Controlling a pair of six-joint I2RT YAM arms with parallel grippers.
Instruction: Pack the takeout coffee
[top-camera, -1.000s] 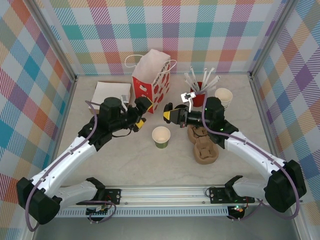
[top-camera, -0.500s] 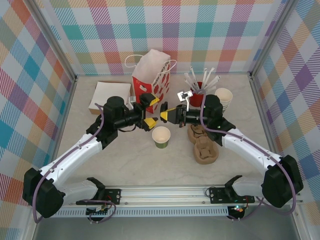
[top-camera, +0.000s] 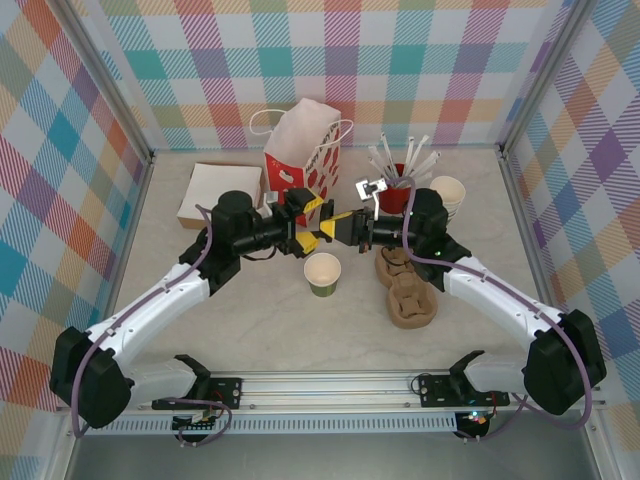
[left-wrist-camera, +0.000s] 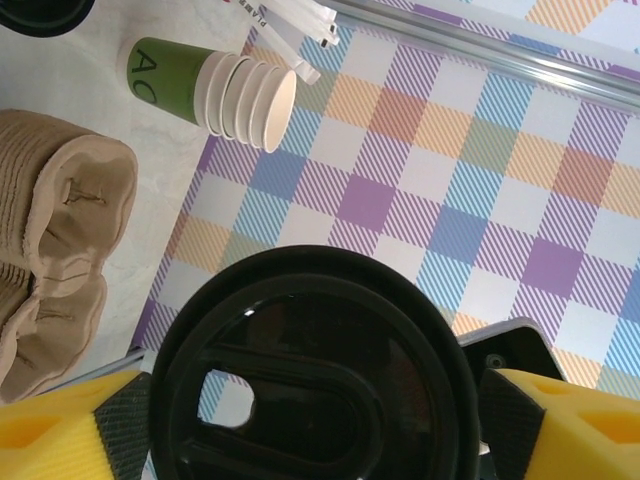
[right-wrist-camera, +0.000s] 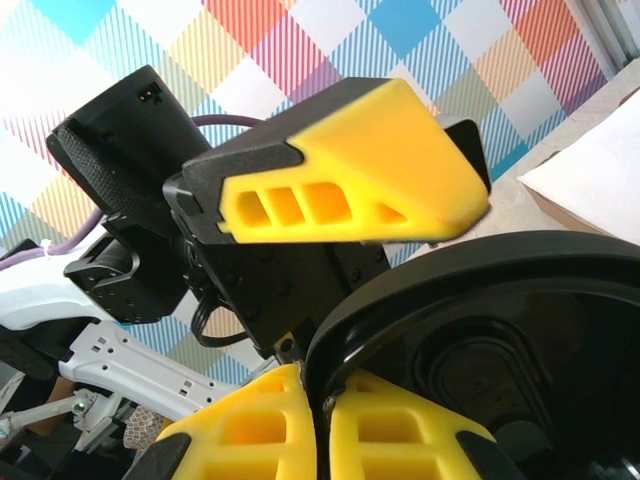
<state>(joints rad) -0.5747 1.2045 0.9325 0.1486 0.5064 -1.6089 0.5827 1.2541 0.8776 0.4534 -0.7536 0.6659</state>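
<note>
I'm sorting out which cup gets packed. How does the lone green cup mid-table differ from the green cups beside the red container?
The lone cup is one cup; the stack of cups is several nested together. The lone cup stands mid-table; the stack stands farther back on the right, beside the red container. Both are upright, lidless, green outside and cream inside.

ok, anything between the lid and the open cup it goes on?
Nothing visible. The right pincer holds the black lid aloft; the open green cup stands just nearer, nothing over it.
</note>
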